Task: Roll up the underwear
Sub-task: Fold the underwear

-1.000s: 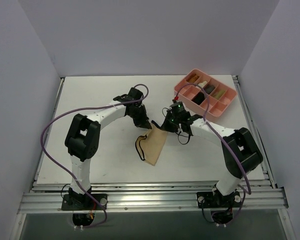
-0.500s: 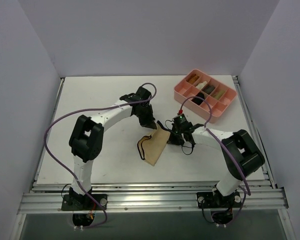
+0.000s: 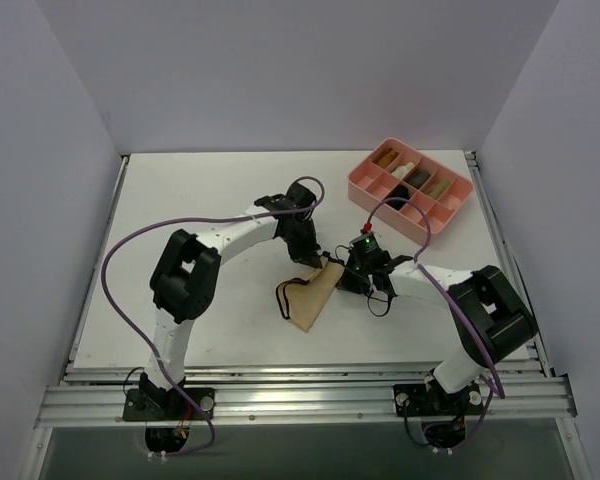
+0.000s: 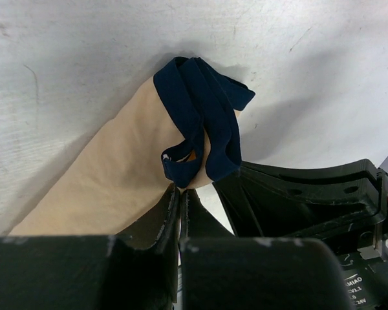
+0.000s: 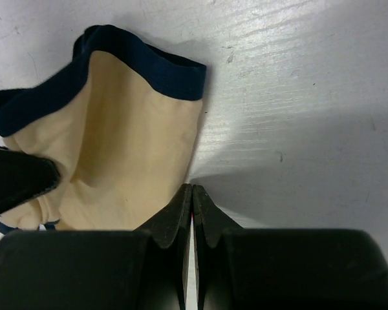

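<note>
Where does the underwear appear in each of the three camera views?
Top external: the underwear lies near the middle of the table.
Left wrist: the underwear is at left-centre, reaching the left end effector.
Right wrist: the underwear is at upper left, its corner at the right end effector.
Shared landmark: its dark trim, visible in all three.

Tan underwear (image 3: 310, 298) with dark trim, bunched at its far end, flat near end on white table (image 3: 180, 200)

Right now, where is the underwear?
In the top view the underwear lies in the middle of the table, its far edge at the tips of the left gripper and right gripper.
</note>
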Available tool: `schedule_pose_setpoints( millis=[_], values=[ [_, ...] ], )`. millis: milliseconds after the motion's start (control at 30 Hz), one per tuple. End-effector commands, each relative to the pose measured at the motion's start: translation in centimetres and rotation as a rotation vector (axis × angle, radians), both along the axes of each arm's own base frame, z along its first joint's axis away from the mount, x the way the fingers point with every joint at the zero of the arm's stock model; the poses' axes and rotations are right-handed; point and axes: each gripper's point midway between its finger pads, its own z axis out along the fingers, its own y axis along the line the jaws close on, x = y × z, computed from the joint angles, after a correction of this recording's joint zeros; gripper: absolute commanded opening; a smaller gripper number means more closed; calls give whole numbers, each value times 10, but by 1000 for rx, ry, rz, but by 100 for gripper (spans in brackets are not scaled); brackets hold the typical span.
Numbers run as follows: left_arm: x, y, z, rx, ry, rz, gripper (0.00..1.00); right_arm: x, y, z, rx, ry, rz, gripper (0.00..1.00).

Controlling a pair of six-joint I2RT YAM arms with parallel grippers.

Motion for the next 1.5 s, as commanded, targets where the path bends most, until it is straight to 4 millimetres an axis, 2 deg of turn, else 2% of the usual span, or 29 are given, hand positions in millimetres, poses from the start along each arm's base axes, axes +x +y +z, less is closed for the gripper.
schedule_pose_setpoints(
  millis=[0,433,767,833,900,1100,1233,1333,1467],
  values=[
    [2,-17,11,-36,-19,19,2,-1,-2,-5,10,7,-17,0],
    [-2,-37,3,-50,-1,61,2,-6,-3,-9,24,14,-21,0],
    [-9,-43,-2,-65,27,114,3,-10,-10,-12,7,19,-30,0],
    [-9,-46,0,-77,23,122,6,-10,-12,-13,3,21,-35,0],
    [-9,-49,0,-81,20,118,16,-11,-12,-14,0,24,-32,0],
    [-15,-35,-2,-12,24,111,40,-16,-19,-8,-24,28,-33,1],
    [-12,-38,12,-43,-1,106,44,-28,-31,-5,-47,37,-50,1],
    [-7,-43,33,-73,-34,93,46,-29,-34,6,-39,4,-58,1],
    [1,-41,56,-92,-73,80,49,-19,-26,28,7,-55,-48,6]
  ],
)
